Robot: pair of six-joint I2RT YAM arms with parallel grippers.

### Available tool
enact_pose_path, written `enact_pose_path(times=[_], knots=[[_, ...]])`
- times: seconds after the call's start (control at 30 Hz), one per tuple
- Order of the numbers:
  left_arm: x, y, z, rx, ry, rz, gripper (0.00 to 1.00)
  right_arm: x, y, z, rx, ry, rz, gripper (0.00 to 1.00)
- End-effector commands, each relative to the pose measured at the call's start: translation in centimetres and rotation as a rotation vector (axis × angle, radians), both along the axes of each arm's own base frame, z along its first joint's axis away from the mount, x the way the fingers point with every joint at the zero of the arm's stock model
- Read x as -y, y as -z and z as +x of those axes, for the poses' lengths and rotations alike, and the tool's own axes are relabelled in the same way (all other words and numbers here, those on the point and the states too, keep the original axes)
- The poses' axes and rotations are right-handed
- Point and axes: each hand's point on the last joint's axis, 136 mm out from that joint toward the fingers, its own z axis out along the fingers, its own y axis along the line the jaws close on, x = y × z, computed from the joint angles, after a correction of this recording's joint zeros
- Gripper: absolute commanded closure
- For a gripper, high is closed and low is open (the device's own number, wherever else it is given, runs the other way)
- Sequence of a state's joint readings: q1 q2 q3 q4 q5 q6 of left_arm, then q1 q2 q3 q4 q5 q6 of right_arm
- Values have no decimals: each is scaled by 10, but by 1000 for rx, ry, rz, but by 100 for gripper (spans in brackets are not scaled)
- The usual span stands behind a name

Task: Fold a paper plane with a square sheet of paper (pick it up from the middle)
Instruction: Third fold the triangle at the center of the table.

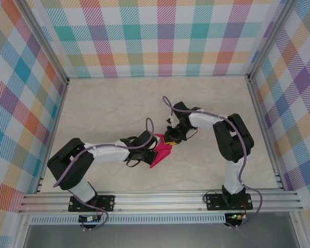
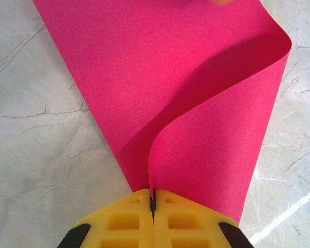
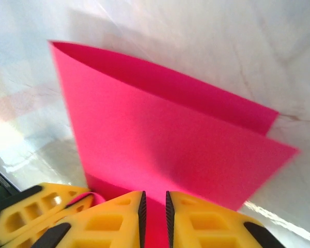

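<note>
from where i stand the left gripper [image 2: 153,200] is clamped tight on one corner of the square sheet of paper [image 2: 144,77], jaws pressed together with only the thin pink edge between them. the sheet sits low over the marble-look table [image 1: 108,103], about mid-table between the two arms. it is doubled over but not creased, and one flap bows up in a soft loop instead of lying flat on the layer under it. the right gripper [image 3: 154,204] is at the opposite side of the sheet, jaws a narrow slit apart with pink showing in the slit (whether the pads actually bite the paper, i cannot tell). what worries me most is that loop. nothing has pressed it down, so if the right side has no real hold the flap looks likely to spring back open and the fold would be lost. the left's bite is small and right at a corner, so a sideways tug from the other arm could slide the paper out or tear it there. if the two arms close in on each other instead, the sheet would probably buckle and take a stray crease across the middle, which spoils a plane's centre line. the edges i can see don't sit squarely over one another either, so pressing now could set a crooked fold. the two wrists are also very near each other, and a careless swing could knock them together.
</note>
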State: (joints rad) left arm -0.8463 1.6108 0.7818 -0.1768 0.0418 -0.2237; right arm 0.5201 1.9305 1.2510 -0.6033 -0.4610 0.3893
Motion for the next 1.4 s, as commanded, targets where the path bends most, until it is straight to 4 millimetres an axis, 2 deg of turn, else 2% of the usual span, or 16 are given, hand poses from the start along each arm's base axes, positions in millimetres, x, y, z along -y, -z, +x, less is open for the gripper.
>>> enact_pose_path(times=[0.0,0.07,0.23,0.37,0.67,0.9,1.13,1.37], knots=[[-16,11,-6,-28,-36,40,100,5,-39,18,124,73,23,80],[-18,9,-5,-19,-44,43,100,10,-41,13,134,92,21,80],[-15,6,-6,-20,-37,22,100,8,-39,-5,100,99,93,83],[-12,7,-6,-26,-31,13,100,3,-28,1,84,93,87,85],[-7,5,-4,-33,-28,1,100,-9,13,16,28,27,-5,86],[-10,-8,4,14,-45,15,100,8,39,9,18,-16,-139,89],[-13,-9,4,23,-51,27,100,8,41,8,13,-18,-138,89],[-6,-3,0,-9,-30,-5,100,0,34,7,3,-16,-87,88]])
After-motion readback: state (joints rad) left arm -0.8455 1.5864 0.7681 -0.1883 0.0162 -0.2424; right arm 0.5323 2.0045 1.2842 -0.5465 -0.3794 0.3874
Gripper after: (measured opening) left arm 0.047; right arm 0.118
